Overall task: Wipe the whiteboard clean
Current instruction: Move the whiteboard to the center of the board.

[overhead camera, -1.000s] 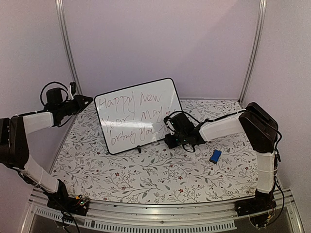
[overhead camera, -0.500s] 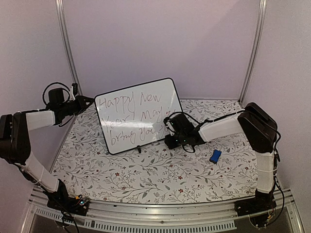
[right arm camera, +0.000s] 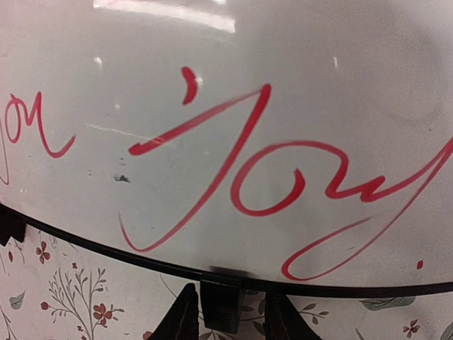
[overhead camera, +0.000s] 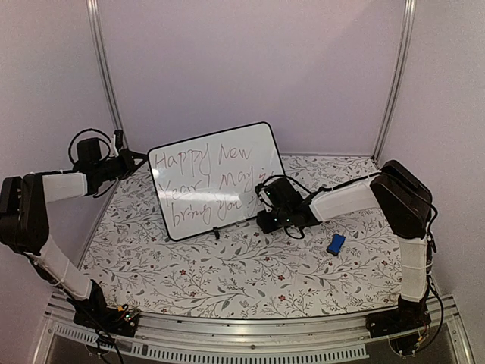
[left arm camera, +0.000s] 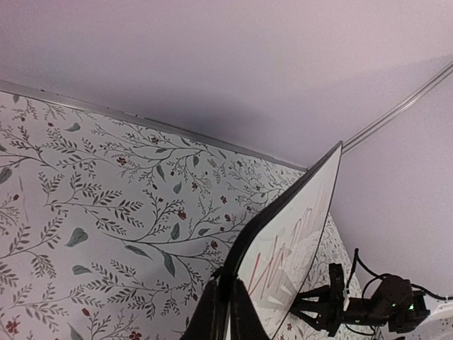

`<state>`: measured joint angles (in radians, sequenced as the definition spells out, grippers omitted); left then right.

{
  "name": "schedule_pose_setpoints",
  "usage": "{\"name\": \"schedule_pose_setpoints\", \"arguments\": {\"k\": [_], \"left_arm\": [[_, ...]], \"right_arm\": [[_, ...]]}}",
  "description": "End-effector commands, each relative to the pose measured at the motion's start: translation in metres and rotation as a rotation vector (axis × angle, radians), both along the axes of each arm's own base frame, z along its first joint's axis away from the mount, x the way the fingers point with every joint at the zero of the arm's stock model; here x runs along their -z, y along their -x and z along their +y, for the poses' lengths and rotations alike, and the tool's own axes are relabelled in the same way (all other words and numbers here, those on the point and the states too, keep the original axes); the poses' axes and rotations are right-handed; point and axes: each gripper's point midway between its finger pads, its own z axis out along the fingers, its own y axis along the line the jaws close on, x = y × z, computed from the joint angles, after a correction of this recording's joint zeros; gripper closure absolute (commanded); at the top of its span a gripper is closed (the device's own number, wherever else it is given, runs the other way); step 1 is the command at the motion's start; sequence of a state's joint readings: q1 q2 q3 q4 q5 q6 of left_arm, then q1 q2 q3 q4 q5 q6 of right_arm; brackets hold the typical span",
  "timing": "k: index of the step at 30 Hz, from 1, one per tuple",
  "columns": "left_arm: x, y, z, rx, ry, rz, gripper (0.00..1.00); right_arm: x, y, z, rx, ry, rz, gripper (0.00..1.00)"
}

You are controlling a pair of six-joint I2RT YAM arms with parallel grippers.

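Observation:
The whiteboard (overhead camera: 216, 178) stands tilted at the table's middle back, with red handwriting on it. My left gripper (overhead camera: 142, 158) is at its upper left corner; in the left wrist view my left gripper (left arm camera: 228, 312) is shut on the black rim of the whiteboard (left arm camera: 297, 234). My right gripper (overhead camera: 264, 199) is at the board's lower right edge. In the right wrist view my right gripper (right arm camera: 230, 319) is open, its fingers either side of a small black foot (right arm camera: 223, 312) under the whiteboard (right arm camera: 248, 106), with a gap on the right. A small blue eraser (overhead camera: 336, 243) lies in front of the right forearm.
The table has a floral cloth (overhead camera: 227, 273). Purple walls and metal posts (overhead camera: 106, 83) close the back and sides. A second black foot (overhead camera: 217, 233) shows at the board's lower edge. The right arm (left arm camera: 382, 304) shows beyond the board in the left wrist view.
My left arm has shifted slightly, its gripper staying at the board's upper left corner. The board, the right arm and the eraser have not visibly moved.

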<state>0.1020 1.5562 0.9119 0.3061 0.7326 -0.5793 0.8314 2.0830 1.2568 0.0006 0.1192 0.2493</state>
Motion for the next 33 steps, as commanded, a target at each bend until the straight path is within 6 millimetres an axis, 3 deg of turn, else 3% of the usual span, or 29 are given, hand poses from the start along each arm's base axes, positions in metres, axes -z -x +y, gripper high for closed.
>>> {"name": "schedule_pose_setpoints", "arguments": {"k": [1,23,26,28,33], "left_arm": [[-0.004,-0.001,-0.011,0.038,0.001,-0.02,0.97],[0.009,0.005,-0.03,0.076,-0.017,0.029,1.0],[-0.002,0.01,-0.028,0.062,-0.008,0.008,0.91],[-0.024,0.016,-0.029,0.057,0.001,-0.039,0.87],[-0.062,0.031,-0.023,0.006,-0.006,-0.072,0.65]], "right_arm": [[-0.001,-0.001,0.008,-0.008,-0.02,0.001,0.69],[0.002,-0.001,0.004,0.012,-0.002,0.013,0.7],[-0.001,-0.004,0.006,0.012,-0.009,0.001,0.7],[-0.002,-0.005,0.005,0.016,-0.006,-0.007,0.7],[0.0,-0.008,0.004,0.033,0.006,-0.015,0.67]]}}
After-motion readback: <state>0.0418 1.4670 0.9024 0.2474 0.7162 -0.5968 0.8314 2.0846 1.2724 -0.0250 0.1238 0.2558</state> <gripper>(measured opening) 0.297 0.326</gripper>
